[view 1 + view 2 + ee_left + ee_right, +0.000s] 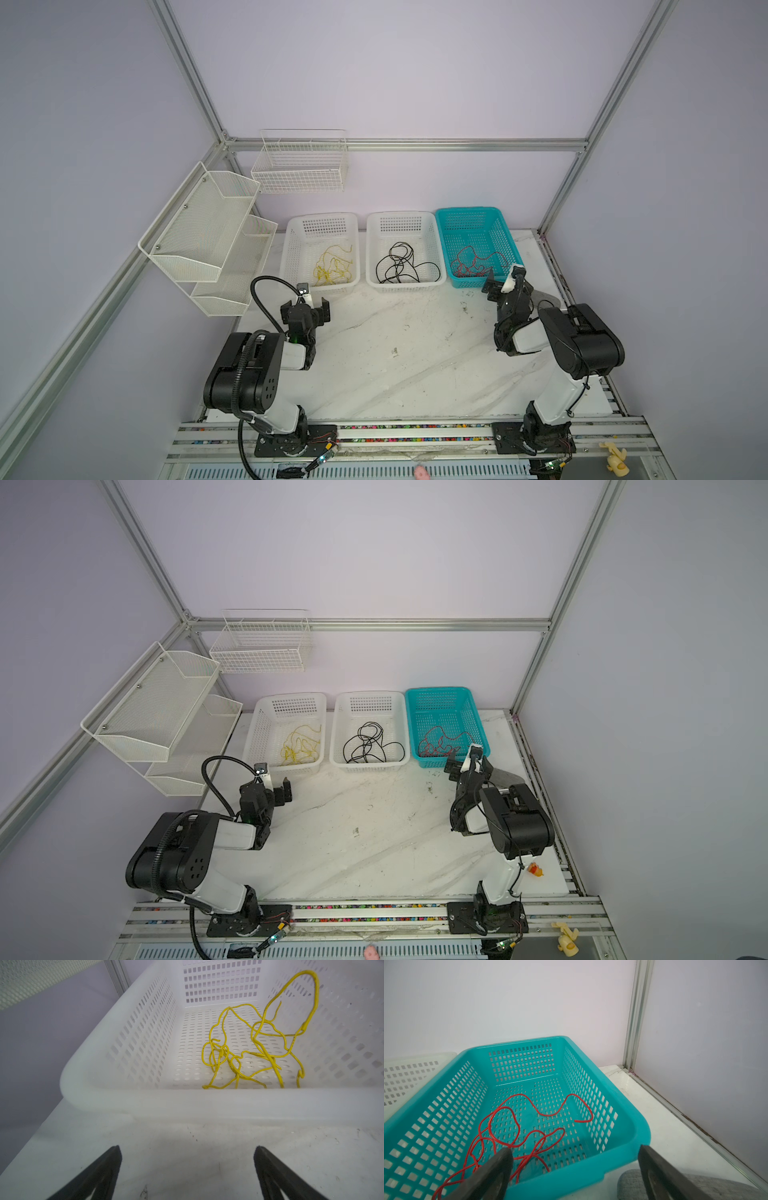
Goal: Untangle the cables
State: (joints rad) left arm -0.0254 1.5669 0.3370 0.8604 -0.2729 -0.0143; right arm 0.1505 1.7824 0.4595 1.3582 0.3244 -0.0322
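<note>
The cables lie sorted by colour in three baskets at the back of the table, in both top views. Yellow cables [334, 266] [301, 746] [249, 1047] fill the left white basket [286, 249] [187, 1103]. A black cable [401, 266] [370, 746] coils in the middle white basket [370, 249]. Red cables [473, 262] [440, 742] [512, 1136] rest in the teal basket [513, 245] [623, 1105]. My left gripper [306, 308] [268, 789] [188, 1151] is open over bare table, just short of the yellow basket. My right gripper [505, 286] [467, 766] [576, 1151] is open and empty at the teal basket's near right corner.
White mesh shelves [208, 232] hang on the left wall and a wire basket [299, 166] on the back wall. A grey pad [546, 299] [629, 1182] lies under the right gripper. Small toys [615, 457] [535, 870] sit at the front right. The marble tabletop [395, 353] spreads between the arms.
</note>
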